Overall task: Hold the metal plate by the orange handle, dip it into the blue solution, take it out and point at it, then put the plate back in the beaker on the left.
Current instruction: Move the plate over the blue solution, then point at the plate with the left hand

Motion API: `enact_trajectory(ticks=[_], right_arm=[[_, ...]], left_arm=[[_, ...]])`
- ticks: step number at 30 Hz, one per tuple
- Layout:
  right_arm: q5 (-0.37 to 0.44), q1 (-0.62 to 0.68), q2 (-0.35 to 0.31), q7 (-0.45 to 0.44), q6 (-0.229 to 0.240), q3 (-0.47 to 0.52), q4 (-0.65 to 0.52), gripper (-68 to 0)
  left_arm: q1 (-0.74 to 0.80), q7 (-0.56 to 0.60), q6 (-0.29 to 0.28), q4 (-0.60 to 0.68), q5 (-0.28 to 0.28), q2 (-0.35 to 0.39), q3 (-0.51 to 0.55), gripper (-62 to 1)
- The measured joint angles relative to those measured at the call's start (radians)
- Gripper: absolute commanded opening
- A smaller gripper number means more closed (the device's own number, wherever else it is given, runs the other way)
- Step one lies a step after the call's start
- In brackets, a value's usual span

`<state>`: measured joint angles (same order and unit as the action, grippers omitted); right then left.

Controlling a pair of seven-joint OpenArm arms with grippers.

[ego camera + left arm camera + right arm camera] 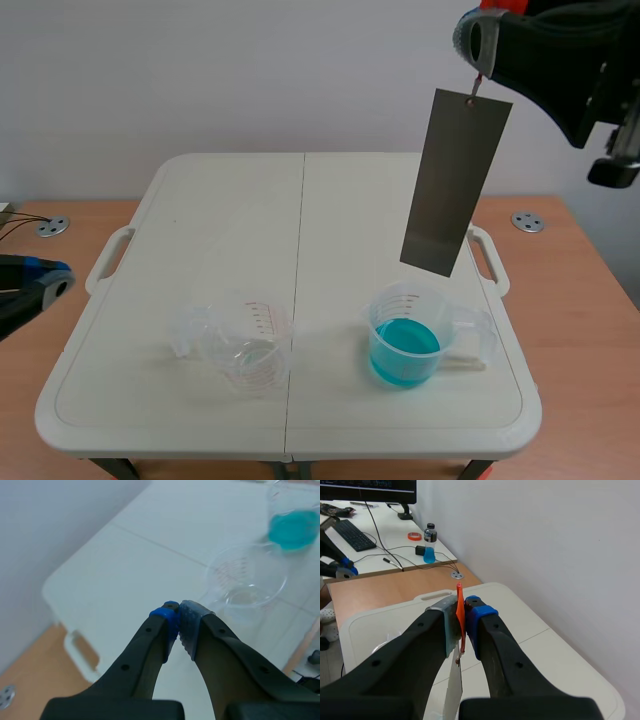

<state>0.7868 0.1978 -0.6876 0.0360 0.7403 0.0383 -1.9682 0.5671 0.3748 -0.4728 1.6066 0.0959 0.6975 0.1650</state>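
Well, at the far left the left pincer [58, 284] sits low, just off the edge of the white moulded-plastic tabletop [200, 220], its dotted pads pressed together with nothing between them. Next along, on the left half of the tabletop, stands the empty clear plastic beaker with red scale marks [245, 350], thin-walled, with a pouring lip and a side handle. It looks light enough to skid or tip if knocked. On the right half stands a second clear measuring beaker [405, 303] of the same kind, about half full of blue solution [405, 350], so it should sit somewhat steadier. Above it, well clear of the rim, hangs the long, thin, dull-grey rectangular metal plate [455, 180], slightly tilted. It looks stiff, smooth, flat and fairly light, so it is likely to swing from its top. The place to hold it is the slim orange handle [460, 615] at that upper end, a narrow, probably slippery tab. The right pincer [461, 612], raised high at the right, is closed on exactly that tab, pads squeezing it from both sides. A slow, vertical lowering seems wise, so that the lower edge does not catch the beaker's wall.
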Motion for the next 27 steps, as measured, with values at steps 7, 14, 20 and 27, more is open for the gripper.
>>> enact_trajectory(ticks=[7,14,20,27], right_arm=[[0.000,0.000,0.000,-0.008,0.000,0.000,0.028,-66.3],[0.000,0.000,0.000,-0.012,0.000,0.000,0.028,-66.3],[0.000,0.000,0.000,-0.020,0.000,0.000,0.028,-66.3],[0.000,0.000,0.000,-0.027,0.000,0.000,0.028,-66.3]], left_arm=[[-0.157,-0.105,-0.008,0.000,-0.056,-0.098,-0.155,-59.0],[-0.279,-0.134,-0.018,0.000,-0.153,-0.224,-0.288,-59.0],[-0.384,-0.238,-0.019,-0.008,-0.156,-0.284,-0.393,-59.0],[-0.484,-0.319,-0.022,-0.082,-0.156,-0.329,-0.496,-59.0]])
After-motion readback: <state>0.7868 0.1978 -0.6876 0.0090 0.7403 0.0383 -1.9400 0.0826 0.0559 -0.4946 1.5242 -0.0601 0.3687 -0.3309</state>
